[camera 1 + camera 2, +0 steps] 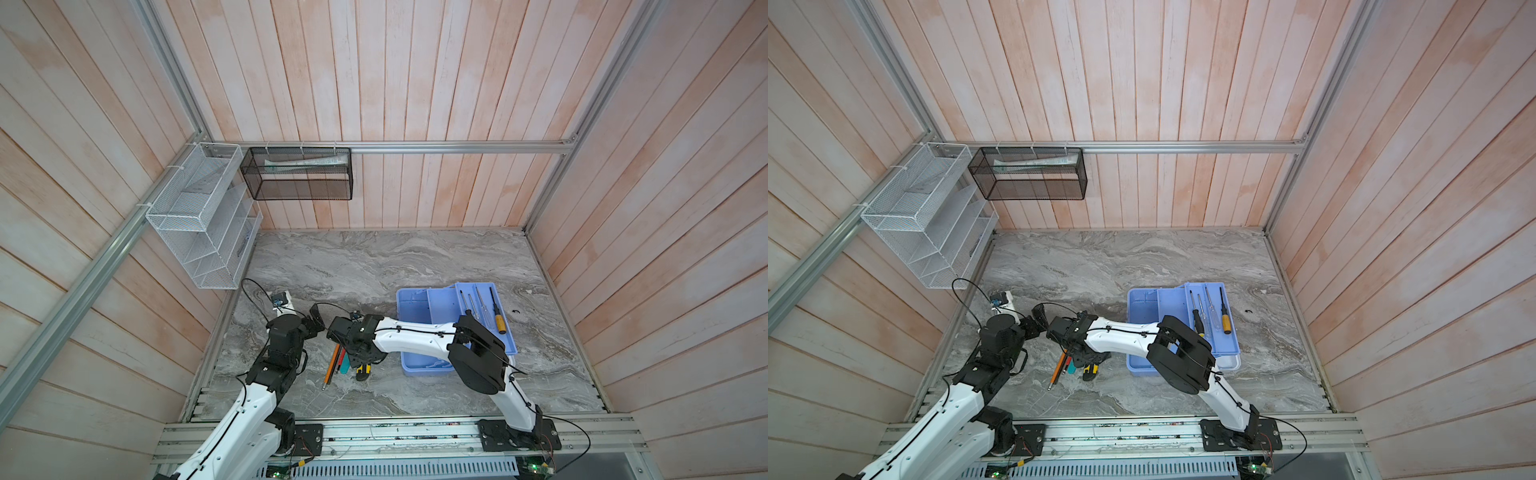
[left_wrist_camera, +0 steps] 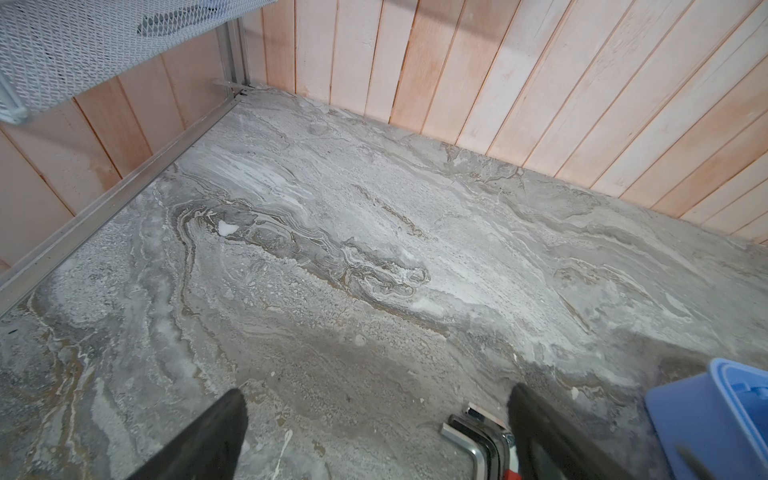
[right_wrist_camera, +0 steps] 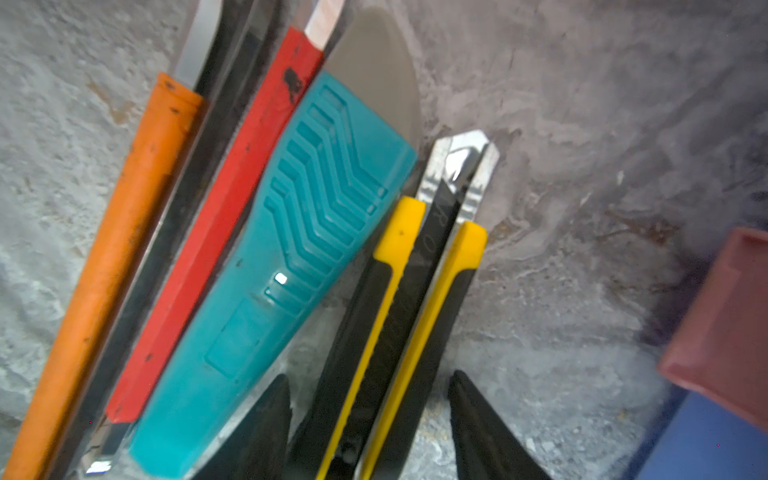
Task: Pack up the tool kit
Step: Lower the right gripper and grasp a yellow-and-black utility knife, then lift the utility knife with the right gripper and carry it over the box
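In both top views the light blue rectangular plastic base (image 1: 409,303) sat open on the grey marbled tabletop (image 1: 374,257). The shallow light blue plastic tray (image 1: 444,303) lay askew across its far right corner, carrying four small screwdrivers (image 1: 500,323); that much I judged packed. Left of the base, loose on the tabletop, lay the long orange stick (image 1: 331,365), the teal plastic tool (image 1: 345,368) and a yellow-and-black utility knife (image 1: 362,372), with my right pincer (image 1: 360,363) directly over them. I could not make out the white lid for certain. Through the left wrist camera my left pincer (image 2: 376,399) was spread wide and empty above the tabletop, with chrome bent bars (image 2: 473,436) just beside one finger and a corner of the base at the frame's edge. Through the right wrist camera, which was blurred, my right pincer's fingers (image 3: 266,415) stood parted astride the knife's handle, not clamped on it. By my reckoning, the loose tools, the tray's seating and the closing were all left to do.
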`<state>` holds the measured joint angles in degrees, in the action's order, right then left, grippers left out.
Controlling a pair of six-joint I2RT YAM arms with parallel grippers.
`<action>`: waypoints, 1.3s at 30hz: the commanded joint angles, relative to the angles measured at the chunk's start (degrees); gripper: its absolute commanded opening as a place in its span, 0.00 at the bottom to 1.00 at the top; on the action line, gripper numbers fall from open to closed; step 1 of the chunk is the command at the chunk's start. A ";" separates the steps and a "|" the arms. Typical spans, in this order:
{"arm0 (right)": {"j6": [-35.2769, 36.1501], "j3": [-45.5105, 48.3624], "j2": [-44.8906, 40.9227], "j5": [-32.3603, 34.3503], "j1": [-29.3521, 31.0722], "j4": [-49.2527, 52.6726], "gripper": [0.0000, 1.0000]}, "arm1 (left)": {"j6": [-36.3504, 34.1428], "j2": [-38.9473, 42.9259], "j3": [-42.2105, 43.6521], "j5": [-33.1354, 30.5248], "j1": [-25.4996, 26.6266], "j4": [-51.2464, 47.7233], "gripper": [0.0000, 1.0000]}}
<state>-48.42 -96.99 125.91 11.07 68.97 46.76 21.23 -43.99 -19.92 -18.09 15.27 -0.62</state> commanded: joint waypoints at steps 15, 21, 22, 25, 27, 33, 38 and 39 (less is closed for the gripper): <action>1.83 5.75 -0.79 -0.52 -0.33 -2.39 0.50 | 0.69 1.26 0.81 -0.81 -0.37 0.29 0.99; 1.88 8.65 -1.88 -1.32 -1.18 -4.82 0.46 | 0.71 1.01 0.76 -0.89 -0.33 0.28 1.00; 2.01 8.83 -2.05 -1.66 -1.29 -5.30 0.44 | 0.70 0.96 0.74 -0.85 -0.34 0.32 0.99; 2.28 8.54 -2.37 -1.46 -1.38 -5.20 0.39 | 0.67 0.96 0.74 -0.92 -0.33 0.32 0.99; 2.37 7.99 -2.66 -1.24 -1.39 -4.76 0.34 | 0.72 1.01 0.71 -0.90 -0.33 0.31 0.99; 2.41 7.98 -4.46 -0.62 -1.47 -4.40 0.21 | 0.73 1.07 0.72 -0.90 -0.33 0.29 1.00; 2.10 8.74 -6.88 0.11 -1.47 -4.73 0.14 | 0.72 0.93 0.63 -0.88 -0.34 0.29 1.00; 2.02 8.91 -7.32 0.27 -1.47 -4.91 0.14 | 0.72 0.97 0.66 -0.90 -0.33 0.34 0.99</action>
<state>-46.28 -89.19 121.25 10.39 67.94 40.93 21.65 -43.29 -19.92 -18.31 15.27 -0.62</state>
